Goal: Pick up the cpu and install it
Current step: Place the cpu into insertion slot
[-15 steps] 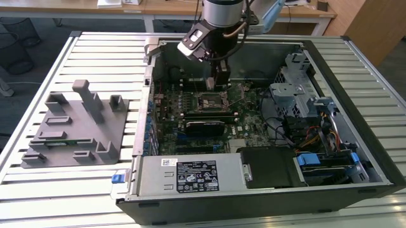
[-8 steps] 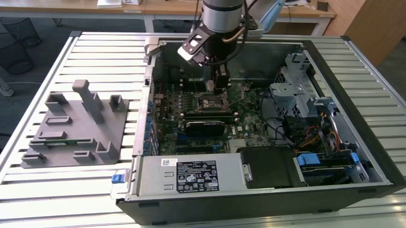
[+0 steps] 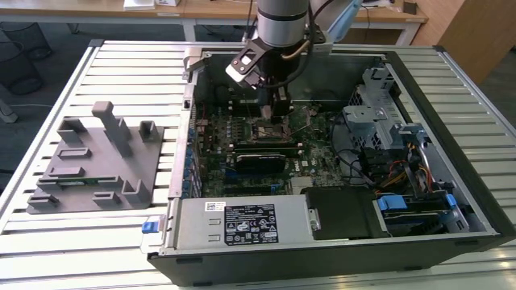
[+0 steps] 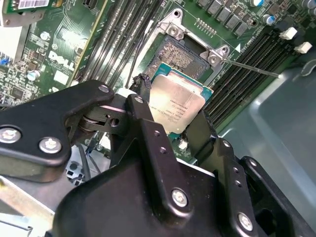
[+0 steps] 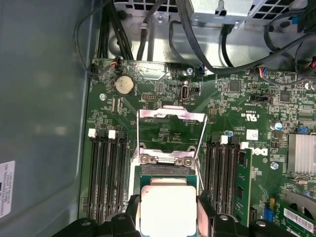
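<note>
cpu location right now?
The cpu is clamped in the gripper at the open socket, partly covering it. It lies between the two banks of memory slots, mid-case in the exterior view.

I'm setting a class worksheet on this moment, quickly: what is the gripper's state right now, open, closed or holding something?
Gripper: closed on the cpu, over the open socket.

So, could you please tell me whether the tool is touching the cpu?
Touching. In the second wrist view the tool grips the cpu by two opposite edges, with no gap visible, beside the open socket.
</note>
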Controlling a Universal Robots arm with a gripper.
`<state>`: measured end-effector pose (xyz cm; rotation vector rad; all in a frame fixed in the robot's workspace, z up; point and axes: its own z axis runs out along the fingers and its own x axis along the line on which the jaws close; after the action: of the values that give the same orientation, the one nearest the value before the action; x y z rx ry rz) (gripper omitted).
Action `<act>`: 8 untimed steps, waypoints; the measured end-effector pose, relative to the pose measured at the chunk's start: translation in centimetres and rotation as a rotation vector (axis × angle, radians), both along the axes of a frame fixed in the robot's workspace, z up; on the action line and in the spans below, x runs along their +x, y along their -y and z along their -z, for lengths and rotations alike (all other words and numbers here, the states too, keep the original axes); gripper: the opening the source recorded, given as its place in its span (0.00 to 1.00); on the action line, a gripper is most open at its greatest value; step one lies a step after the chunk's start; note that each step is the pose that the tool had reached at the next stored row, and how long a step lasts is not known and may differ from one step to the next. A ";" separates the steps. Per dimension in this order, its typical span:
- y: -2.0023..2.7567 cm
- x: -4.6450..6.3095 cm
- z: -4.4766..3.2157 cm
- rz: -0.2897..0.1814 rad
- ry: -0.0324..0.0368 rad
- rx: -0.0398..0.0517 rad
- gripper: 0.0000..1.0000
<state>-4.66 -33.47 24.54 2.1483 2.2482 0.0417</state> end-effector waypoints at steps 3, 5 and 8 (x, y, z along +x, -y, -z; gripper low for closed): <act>0.00 0.0 0.44 0.002 0.0000 0.0000 0.54; 0.00 -0.1 0.70 0.002 0.0000 0.0000 0.54; 0.00 -0.2 0.95 0.002 0.0001 0.0000 0.54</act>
<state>-4.84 -33.47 23.59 2.1509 2.2456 0.0417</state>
